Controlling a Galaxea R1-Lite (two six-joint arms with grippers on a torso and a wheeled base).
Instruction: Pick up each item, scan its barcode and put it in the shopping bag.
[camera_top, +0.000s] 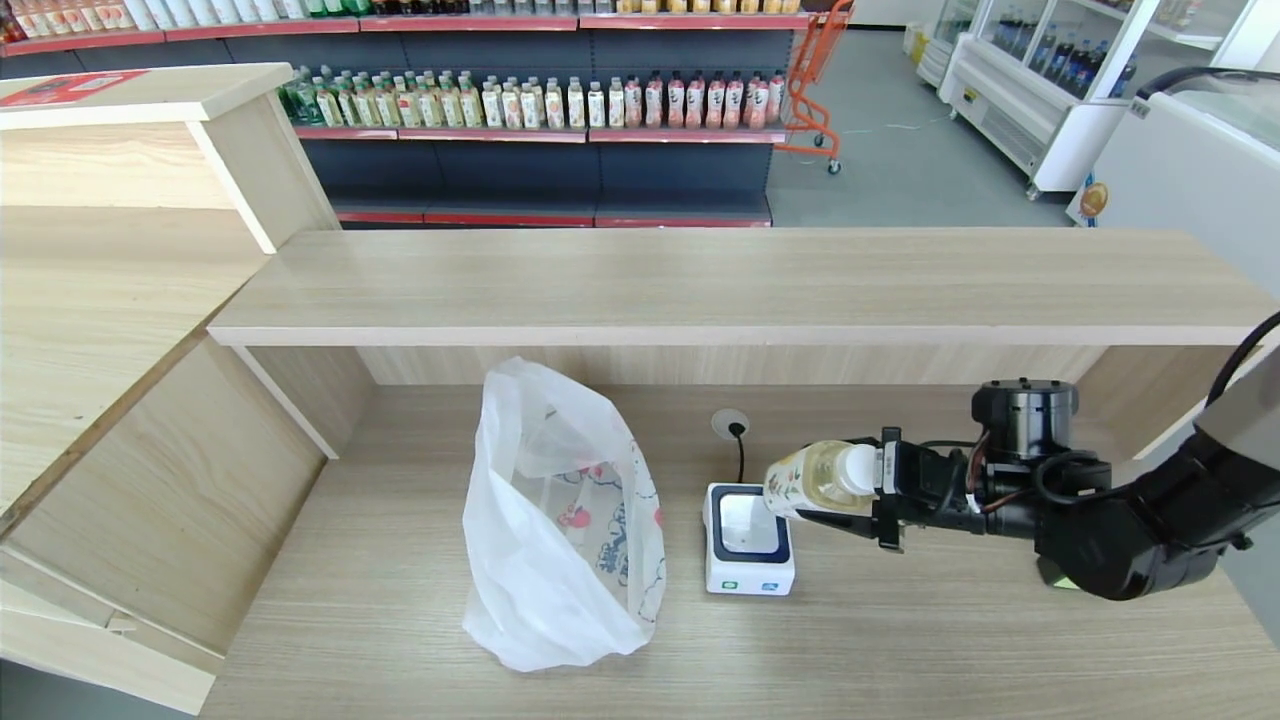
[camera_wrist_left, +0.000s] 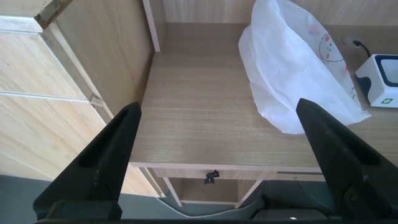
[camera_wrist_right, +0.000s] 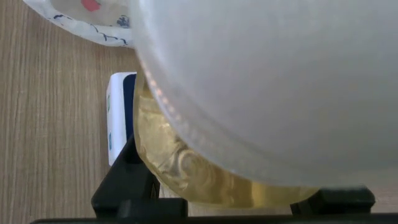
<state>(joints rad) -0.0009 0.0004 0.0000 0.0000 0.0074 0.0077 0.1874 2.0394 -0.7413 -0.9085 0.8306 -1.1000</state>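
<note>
- My right gripper (camera_top: 882, 492) held the bottle (camera_top: 815, 480) sideways above the scanner (camera_top: 748, 552), and the scanner blocked a straight descent there.
- The shopping bag (camera_top: 560, 520) stood just beside the scanner on my left. Its mouth gaped upward, so access was from above.
- The raised ledge (camera_top: 740, 285) and its back wall closed the far side of the desk (camera_top: 900, 650).
- The scanner's cable (camera_top: 741, 455) crossed the desk behind it.
- The side panel (camera_top: 170, 500) walled the left end. Open desk lay between the panel and the bag, ahead of my spread left gripper (camera_wrist_left: 221, 149).
</note>
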